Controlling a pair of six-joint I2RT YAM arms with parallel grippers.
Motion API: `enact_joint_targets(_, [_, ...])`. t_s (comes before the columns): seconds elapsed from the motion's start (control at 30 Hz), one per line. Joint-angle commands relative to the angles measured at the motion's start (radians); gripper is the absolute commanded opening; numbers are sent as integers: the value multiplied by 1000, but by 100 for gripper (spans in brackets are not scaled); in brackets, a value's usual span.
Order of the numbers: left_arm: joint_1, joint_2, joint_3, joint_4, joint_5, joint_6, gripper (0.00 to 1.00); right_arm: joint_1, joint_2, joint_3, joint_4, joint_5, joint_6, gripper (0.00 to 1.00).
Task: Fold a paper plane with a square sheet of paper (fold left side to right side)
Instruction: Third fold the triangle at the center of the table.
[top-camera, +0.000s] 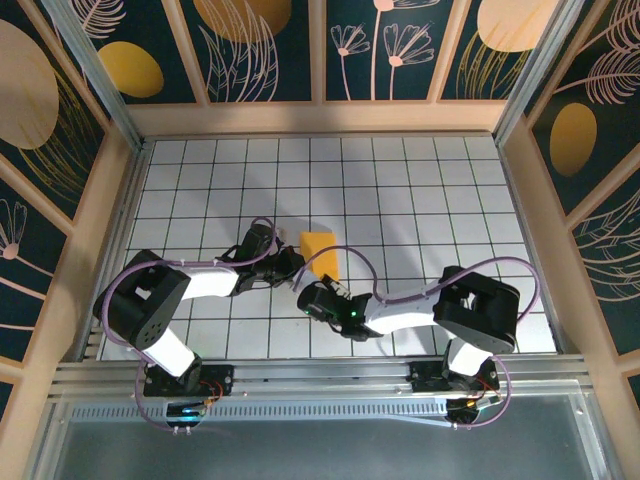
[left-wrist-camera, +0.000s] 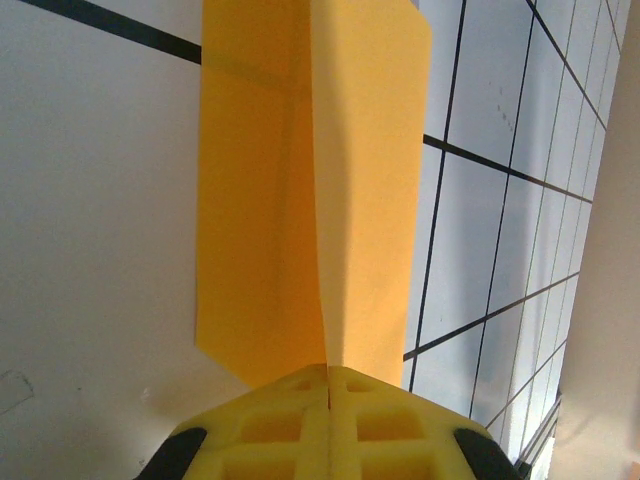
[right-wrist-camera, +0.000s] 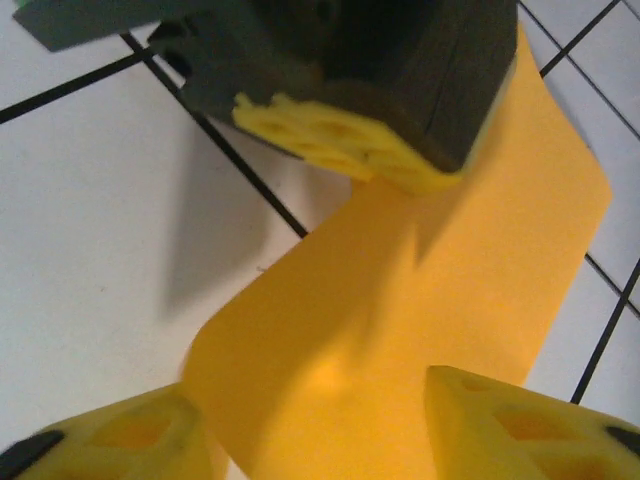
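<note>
One thin orange-yellow folded paper sheet (top-camera: 320, 252); left gripper (left-wrist-camera: 328, 372) clamps its end, crease running ahead; right gripper (right-wrist-camera: 315, 430) straddles the near end, jaws apart.

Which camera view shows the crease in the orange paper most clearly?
Left wrist view: the paper is large, its centre crease plain. The top view shows it small, the crease unclear; the right wrist view shows a smooth curved face, no clear crease.
</note>
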Motion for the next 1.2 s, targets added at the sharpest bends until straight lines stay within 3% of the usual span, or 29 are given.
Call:
enact_joint_targets(0.0, [8, -12, 1, -18, 10, 13, 0, -3, 10, 18, 29, 0, -12, 33])
enact_joint_targets(0.2, [15, -35, 18, -55, -6, 44, 18, -19, -28, -20, 0, -70, 43, 0])
enact_joint_targets(0.37, [57, -111, 22, -128, -18, 89, 38, -63, -88, -44, -19, -218, 100, 0])
enact_joint_targets(0.5, [79, -180, 43, -205, -45, 137, 44, -118, -126, -65, -19, -378, 151, 0])
enact_joint_targets(0.83, [72, -96, 119, -202, 37, 202, 23, -249, -184, -150, 66, -712, 241, 0])
enact_joint_targets(1.17, [3, 87, 251, -237, 49, 259, 15, -281, -166, -162, 86, -777, 258, 0])
